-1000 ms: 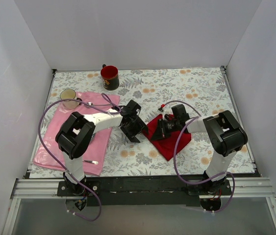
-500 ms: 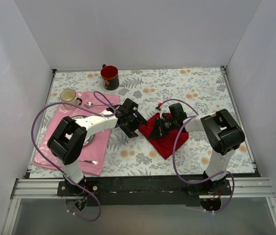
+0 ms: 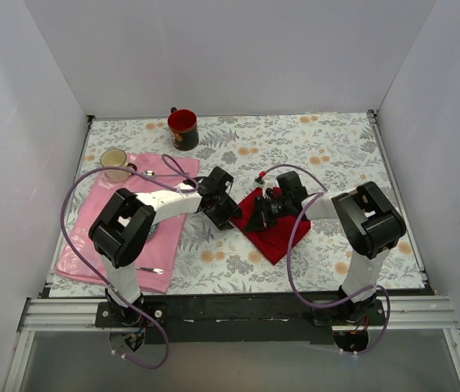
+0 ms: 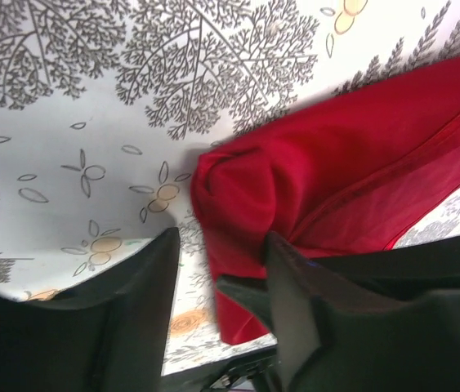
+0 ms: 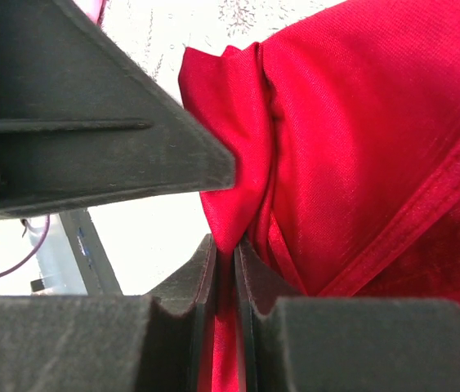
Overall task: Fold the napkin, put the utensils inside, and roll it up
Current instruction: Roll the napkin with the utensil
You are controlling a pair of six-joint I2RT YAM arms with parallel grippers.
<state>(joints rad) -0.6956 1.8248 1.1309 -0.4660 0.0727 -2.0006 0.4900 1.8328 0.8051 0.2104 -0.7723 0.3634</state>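
The napkin [image 3: 274,237] lies right of centre on the table, a rumpled red diamond with its near point toward us. At its far left corner the right gripper [image 3: 264,214] has its jaws pressed together on a raised fold of the red cloth; the right wrist view shows that pleat squeezed between the fingertips. The left gripper [image 3: 221,208] sits just beside the same corner. Its jaws are spread, and the bunched edge lies at the mouth of the gap without being clamped.

We judge the task to be in its first step: the fold is being worked and does not yet look neat. We see the utensils still off the napkin, so placing them and rolling the bundle are both left to do.

The table wears a tablecloth [image 3: 328,147] printed with grey leaves and orange flowers. On the left lies a pink placemat [image 3: 91,245], with a silver piece of cutlery [image 3: 152,269] at its near end and a cream cup [image 3: 113,159] and a spoon [image 3: 149,173] at its far end. Farther back stands a red mug [image 3: 183,128]. Plain white walls [image 3: 230,57] close in the left, right and far sides.
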